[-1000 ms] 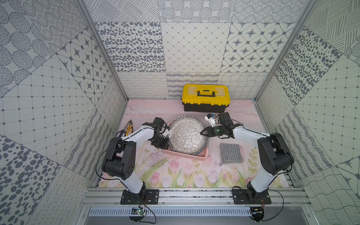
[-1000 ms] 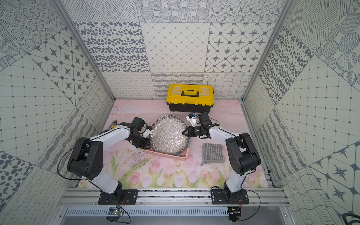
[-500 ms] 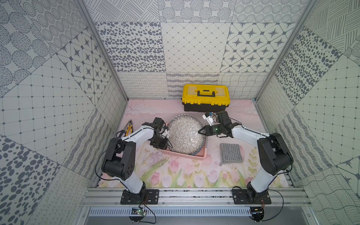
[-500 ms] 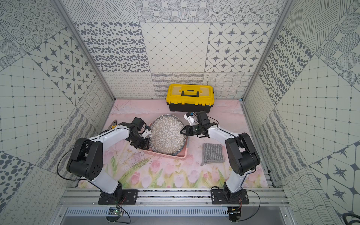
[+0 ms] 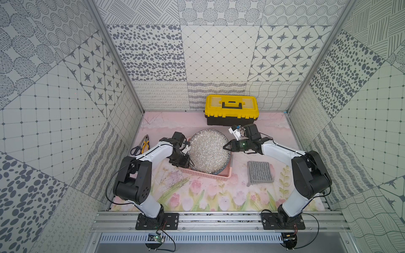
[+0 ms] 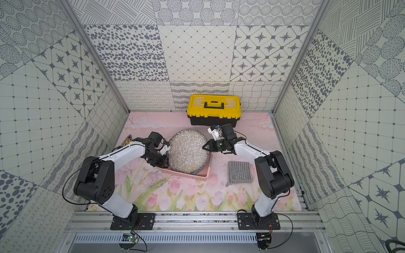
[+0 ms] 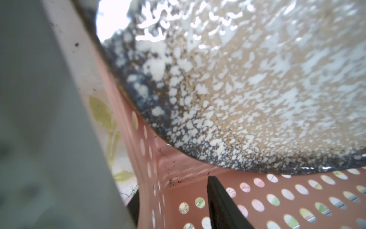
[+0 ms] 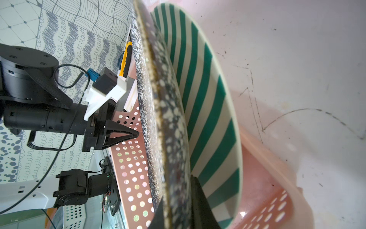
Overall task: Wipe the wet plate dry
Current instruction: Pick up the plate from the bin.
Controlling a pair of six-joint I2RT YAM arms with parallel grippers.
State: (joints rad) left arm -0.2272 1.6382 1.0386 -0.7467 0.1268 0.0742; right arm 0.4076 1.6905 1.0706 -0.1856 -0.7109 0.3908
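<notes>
A speckled plate (image 5: 208,151) (image 6: 188,153) leans tilted in a pink perforated basket (image 5: 210,174) (image 6: 186,173). My right gripper (image 5: 225,147) (image 6: 205,147) (image 8: 178,194) is shut on the plate's (image 8: 158,99) right rim, one finger on each face. My left gripper (image 5: 186,161) (image 6: 164,162) (image 7: 172,188) is at the plate's (image 7: 237,89) left edge, open, with its fingers either side of the basket's (image 7: 277,198) wall. A grey striped cloth (image 5: 259,172) (image 6: 240,173) lies flat on the mat to the right of the basket, untouched.
A green-striped plate (image 8: 208,119) lies in the basket (image 8: 130,158) under the speckled one. A yellow and black toolbox (image 5: 232,109) (image 6: 213,109) stands at the back wall. Pliers (image 5: 144,144) and scissors (image 5: 135,150) lie at the left wall.
My right gripper has shifted a little left with the plate's rim, and the plate stands steeper. The left gripper's jaws have widened at the basket's wall.
</notes>
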